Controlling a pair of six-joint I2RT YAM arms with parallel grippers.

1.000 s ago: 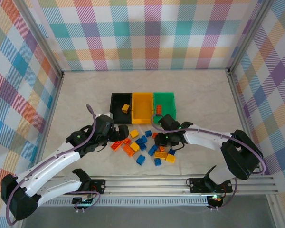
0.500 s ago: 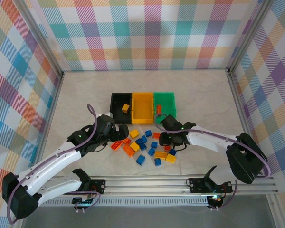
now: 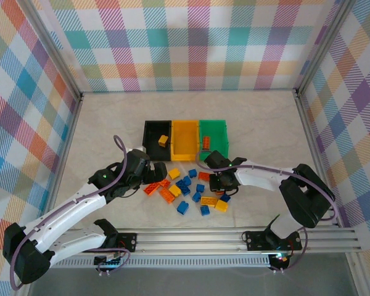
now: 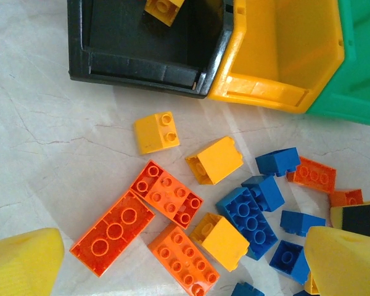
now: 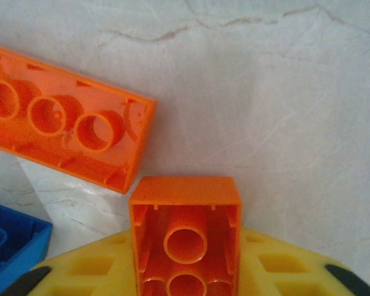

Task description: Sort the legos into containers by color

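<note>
Legos point(image 3: 191, 191) lie mixed up. Our right gripper point(image 3: 217, 183) squeezes an orange brick point(image 5: 186, 237). Next we must lift it into the green bin point(image 3: 213, 123). Our left gripper point(image 3: 153, 172) hangs wide open.

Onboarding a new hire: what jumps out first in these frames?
The scatter of orange, yellow and blue legos mid-table, in front of the joined black, yellow-orange and green bins. Then the right gripper, closed on an orange brick, hollow side showing, while the left gripper hangs open over the pile.

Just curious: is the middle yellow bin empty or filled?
Empty: the yellow bin looks bare inside from above, with nothing lying in it.
</note>
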